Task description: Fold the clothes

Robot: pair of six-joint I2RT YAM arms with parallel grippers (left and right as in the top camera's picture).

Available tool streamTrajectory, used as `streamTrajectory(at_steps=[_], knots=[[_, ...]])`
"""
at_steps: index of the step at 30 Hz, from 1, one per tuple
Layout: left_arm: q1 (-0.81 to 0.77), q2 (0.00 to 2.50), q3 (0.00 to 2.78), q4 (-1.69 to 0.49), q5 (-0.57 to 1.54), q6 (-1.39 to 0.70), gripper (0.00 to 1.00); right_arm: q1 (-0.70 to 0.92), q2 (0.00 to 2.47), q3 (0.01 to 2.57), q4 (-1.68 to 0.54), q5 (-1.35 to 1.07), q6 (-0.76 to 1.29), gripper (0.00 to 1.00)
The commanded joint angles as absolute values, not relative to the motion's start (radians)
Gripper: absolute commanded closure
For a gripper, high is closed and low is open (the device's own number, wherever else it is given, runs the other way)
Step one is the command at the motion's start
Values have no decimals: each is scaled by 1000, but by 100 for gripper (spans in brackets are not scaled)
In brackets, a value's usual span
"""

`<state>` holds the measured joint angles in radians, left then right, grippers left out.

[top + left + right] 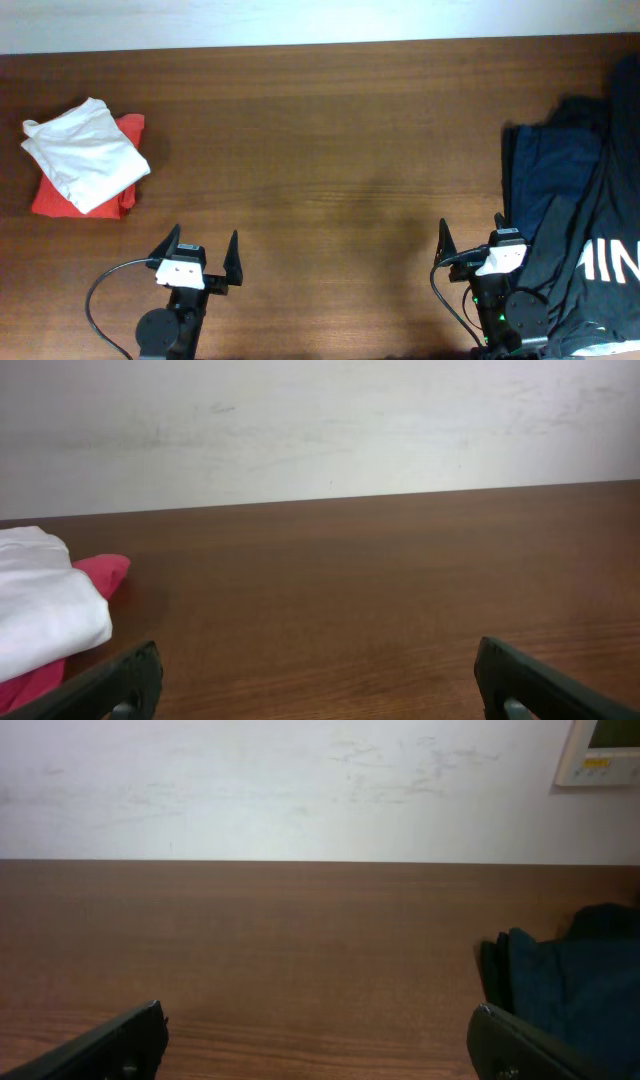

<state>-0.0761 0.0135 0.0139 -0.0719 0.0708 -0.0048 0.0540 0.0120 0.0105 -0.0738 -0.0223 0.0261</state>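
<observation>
From overhead, my left jaws and right jaws both stand wide apart and empty near the 6 o'clock edge of the counter; a folded white shirt lies on a red shirt at 10 o'clock, and a loose dark pile of clothes sprawls at 3 o'clock, just beside my right jaws. My left wrist view has the white shirt and red shirt at 9 o'clock, well apart from me. My right wrist view shows the dark pile at 3 o'clock. I judge it soft, light and limp, so I'd pinch one layer at an edge
</observation>
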Motion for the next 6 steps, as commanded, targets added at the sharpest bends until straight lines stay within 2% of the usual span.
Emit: streamTrajectory(at_steps=[1,6], knots=[[-71,5,9,-76,60,-4,1,59,6,6,-78,-14,31,1],[-71,5,9,-76,60,-4,1,59,6,6,-78,-14,31,1]])
